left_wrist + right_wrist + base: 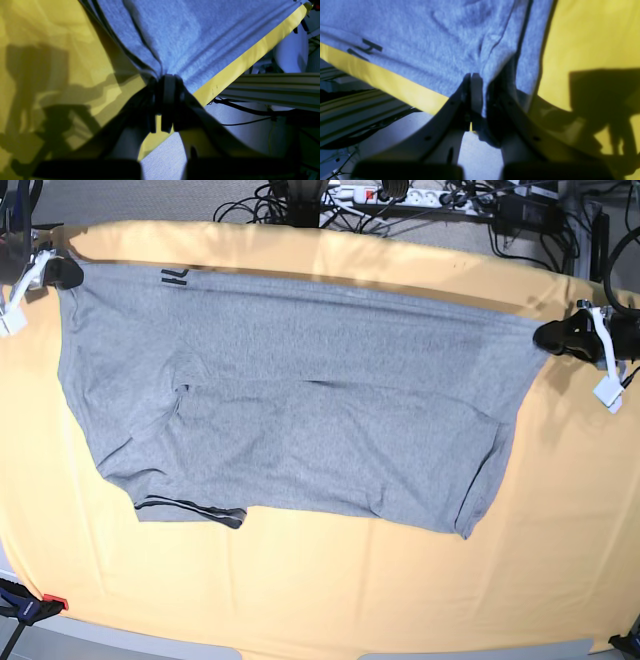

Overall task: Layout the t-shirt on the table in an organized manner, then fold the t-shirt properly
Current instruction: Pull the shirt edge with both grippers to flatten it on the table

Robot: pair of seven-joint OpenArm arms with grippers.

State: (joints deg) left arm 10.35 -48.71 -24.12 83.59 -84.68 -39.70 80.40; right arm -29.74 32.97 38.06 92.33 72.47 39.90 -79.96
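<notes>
- Left pincer: black jaws shut tight on a bunched corner of the heather-grey short-sleeved cotton t-shirt; cloth gathers into pleats that fan out from the pinch.
- In base view that left pincer sits at the shirt's far corner on the view's right side, near the tabletop's back edge.
- Right pincer: black fingers, closed narrow on the shirt's other far corner; a fold of grey fabric is squeezed between the jaws and some drapes over one finger.
- In base view the right pincer is at the view's left, by the back edge too.
- Shirt is stretched wide btwn the two pincers, top edge pulled nearly straight along the back of the tabletop; rest lies spread flat toward the front, lower edge uneven, soft wrinkles across the middle, a dark-lined hem curled at the lower left.
- Small bit of black block lettering shows near the right pincer's corner; also seen in base view.
- Fabric: soft, slightly fuzzy knit, mottled grey.
- Tabletop: covered w/ pale yellow-orange cloth, faint creases, far wider than the shirt; arm shadows fall on it in both wrist views.
- Black cables and a white power strip lie on the floor beyond the back edge.
</notes>
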